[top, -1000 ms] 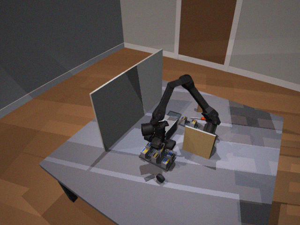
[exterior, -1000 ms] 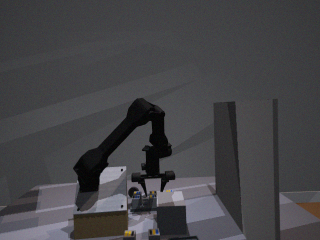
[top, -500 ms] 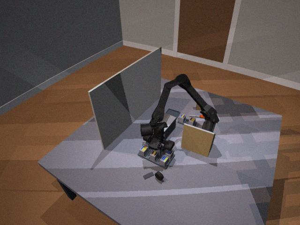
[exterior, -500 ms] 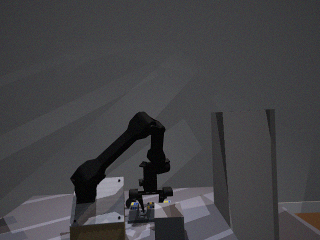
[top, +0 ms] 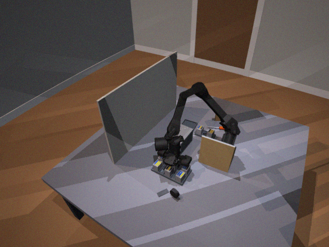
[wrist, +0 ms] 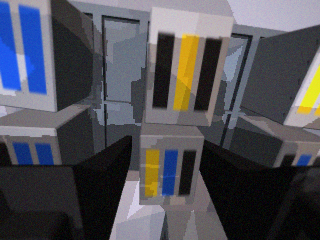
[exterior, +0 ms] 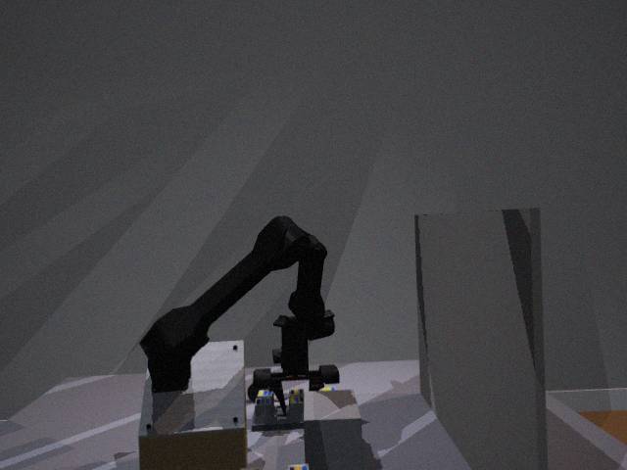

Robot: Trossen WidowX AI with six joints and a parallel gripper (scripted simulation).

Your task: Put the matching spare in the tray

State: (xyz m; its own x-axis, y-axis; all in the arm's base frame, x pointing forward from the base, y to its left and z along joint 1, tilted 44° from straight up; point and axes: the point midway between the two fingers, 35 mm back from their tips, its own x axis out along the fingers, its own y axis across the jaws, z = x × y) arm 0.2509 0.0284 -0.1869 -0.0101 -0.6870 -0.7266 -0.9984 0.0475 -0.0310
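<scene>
1. Where I'm standing, the arm (top: pixel 215 107) (exterior: pixel 227 288) bends over the table (top: pixel 225 191) (exterior: pixel 91 404), its gripper (top: pixel 172 169) (exterior: pixel 299 404) (wrist: pixel 163 141) pointing down into the rack (top: pixel 167 177) (exterior: pixel 278 426) (wrist: pixel 97 50).
2. Its fingers stand partway apart, one on each side of the yellow-blue-black block (wrist: pixel 171 185). I can't tell whether they're pressing on it, though they look pretty close to its sides.
3. That block is in the rack, in the row nearer the gripper in the wrist view, directly below the black-yellow-black block (wrist: pixel 186 75).
4. More striped blocks flank those two: an upper left one (wrist: pixel 25 50) with blue bars, a lower left one (wrist: pixel 32 145), an upper right one (wrist: pixel 310 95) showing yellow, and a lower right one (wrist: pixel 300 145). The wrist view cuts them all off at its edges.
5. Which spare matches the mounted unit, I can't say; no code on a unit's back is readable from here.
6. Beyond the grey box (top: pixel 187 140) (exterior: pixel 331 445), the dark-rimmed tray (top: pixel 189 123) lies on the table. Two other striped blocks, a nearer one (top: pixel 210 133) and a farther one (top: pixel 199 129), sit near it.
7. Close to the arm's base stands the board (top: pixel 216 154) (exterior: pixel 217 395), tan on one side and pale on the other.
8. An orange-handled tool (top: pixel 221 128) lies behind the arm. A black disc (top: pixel 174 193) and a flat grey piece (top: pixel 162 192) are near the rack, beside each other.
</scene>
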